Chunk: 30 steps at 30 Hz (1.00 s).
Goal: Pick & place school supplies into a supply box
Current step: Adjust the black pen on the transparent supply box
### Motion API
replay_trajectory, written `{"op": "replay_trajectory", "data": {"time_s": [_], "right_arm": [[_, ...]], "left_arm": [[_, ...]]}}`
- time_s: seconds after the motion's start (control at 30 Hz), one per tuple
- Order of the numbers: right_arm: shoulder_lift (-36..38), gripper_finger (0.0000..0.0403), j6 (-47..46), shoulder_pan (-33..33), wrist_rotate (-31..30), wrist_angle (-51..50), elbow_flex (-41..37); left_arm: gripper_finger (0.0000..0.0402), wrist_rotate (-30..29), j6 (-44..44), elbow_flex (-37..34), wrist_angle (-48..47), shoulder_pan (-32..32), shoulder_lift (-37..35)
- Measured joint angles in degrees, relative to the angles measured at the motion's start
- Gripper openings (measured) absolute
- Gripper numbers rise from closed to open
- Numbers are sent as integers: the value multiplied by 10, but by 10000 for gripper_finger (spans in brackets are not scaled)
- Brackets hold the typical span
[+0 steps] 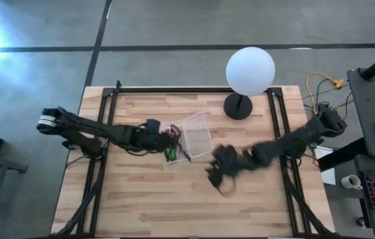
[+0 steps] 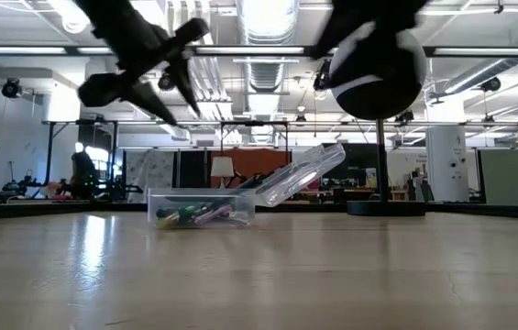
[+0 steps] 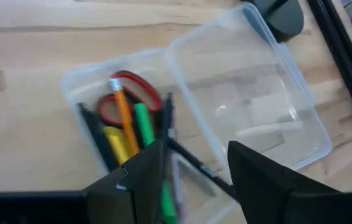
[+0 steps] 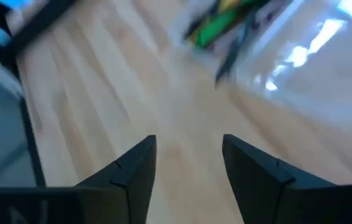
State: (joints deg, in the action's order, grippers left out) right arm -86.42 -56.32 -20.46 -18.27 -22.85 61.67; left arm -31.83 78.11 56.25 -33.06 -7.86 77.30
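Note:
The clear supply box [image 1: 174,151] [image 2: 202,209] rests on its base at the table's middle, its hinged lid [image 1: 197,135] [image 3: 250,93] lying open toward the far right. Inside lie red-handled scissors [image 3: 126,93], an orange pencil [image 3: 123,112], green [image 3: 143,124] and yellow [image 3: 116,142] pens and dark ones. One dark pen [image 3: 194,163] lies slanted across the box wall at the hinge. My left gripper [image 1: 162,139] [image 3: 194,152] [image 2: 183,105] hovers open above the box, empty. My right gripper [image 1: 218,176] [image 4: 188,146] hangs open over bare wood to the box's near right, holding nothing.
A white globe lamp [image 1: 250,70] stands on a black base [image 1: 239,106] at the far edge, just beyond the lid. Black frame rails [image 1: 277,126] run along the table's left and right sides. Bare wood [image 1: 174,206] spreads across the near half.

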Motion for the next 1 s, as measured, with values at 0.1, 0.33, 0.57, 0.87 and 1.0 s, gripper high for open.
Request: {"op": "replay_trajectory", "data": {"time_s": [0.1,0.33,0.57,0.87,1.0], "right_arm": [[-16,157,39,88,62,61,3],[-124,116,95,167,138,26,119],[-266,80,105,167,109,-183,288],[-383,39,130,167,145,-315,438],[-421,34,157,177,173,-324,487]], "left_arm": [[166,-1,4,-56,7,-1,-59],[166,8,-10,-208,154,-2,-194],[166,76,23,-314,187,-8,-254],[166,80,21,-346,187,-9,-268],[166,80,18,-346,187,-9,-263]]}}
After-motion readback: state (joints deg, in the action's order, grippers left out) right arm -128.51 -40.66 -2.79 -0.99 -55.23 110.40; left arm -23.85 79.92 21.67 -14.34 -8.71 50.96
